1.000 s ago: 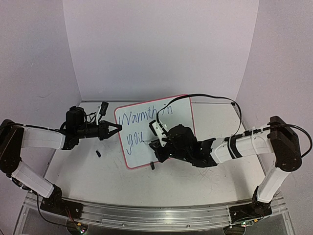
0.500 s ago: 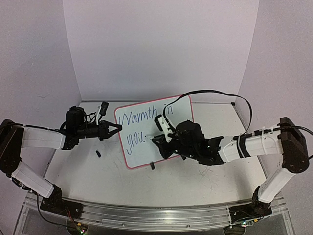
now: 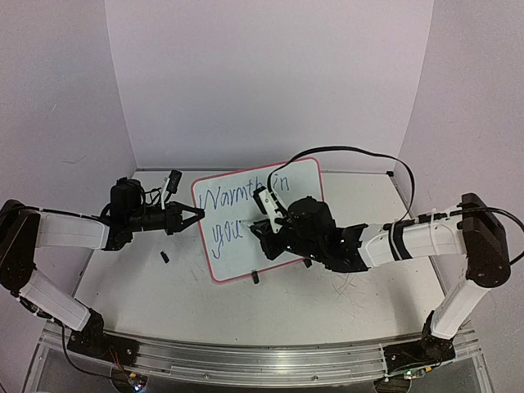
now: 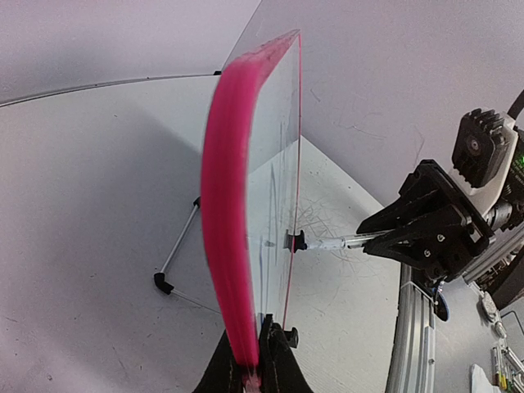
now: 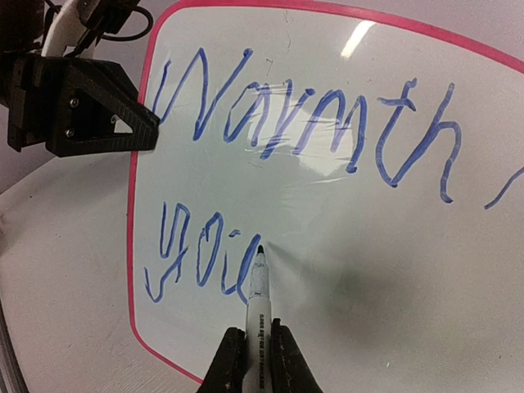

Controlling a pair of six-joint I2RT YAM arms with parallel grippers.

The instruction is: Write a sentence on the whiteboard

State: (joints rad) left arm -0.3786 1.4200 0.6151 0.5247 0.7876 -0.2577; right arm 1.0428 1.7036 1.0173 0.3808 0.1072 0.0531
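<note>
Well, right hand [image 5: 255, 350] holds marker [image 5: 257, 288] against whiteboard [image 5: 352, 278].

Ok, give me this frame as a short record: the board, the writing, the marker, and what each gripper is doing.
whiteboard: pink-framed, propped at a tilt on the table
writing: blue script, top line "Warmth in", second line "you"
marker: tip on the board at the end of the "u" in "you"
left gripper: shut on the whiteboard's left edge
right gripper: shut on the marker's barrel, pointing at the board face
</note>
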